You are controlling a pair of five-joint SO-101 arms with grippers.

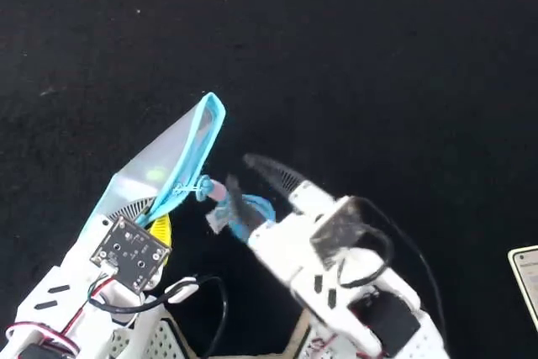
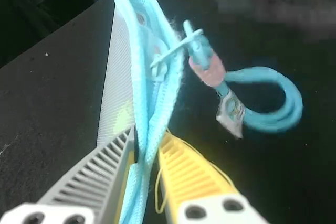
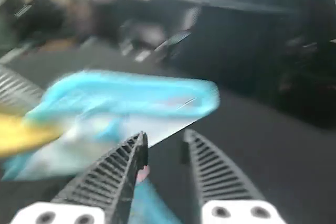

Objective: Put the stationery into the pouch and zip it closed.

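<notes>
The translucent pouch (image 1: 168, 157) with a light blue zip edge is held up tilted off the black table. My left gripper (image 1: 160, 208) is shut on its lower edge, the blue zip band pinched between the grey and yellow fingers (image 2: 184, 171). From the zip pull (image 2: 173, 51) hang a pink tag (image 2: 207, 72) and a blue loop strap (image 2: 273, 114). My right gripper (image 1: 252, 187), with black fingers, is open right beside that strap and tag. In the right wrist view the pouch (image 3: 131, 95) lies just ahead of the gripper (image 3: 163, 142). The pouch's contents cannot be made out.
A phone lies at the table's right edge. The two arm bases stand close together at the near edge. The black table (image 1: 378, 65) stretches open toward the far side.
</notes>
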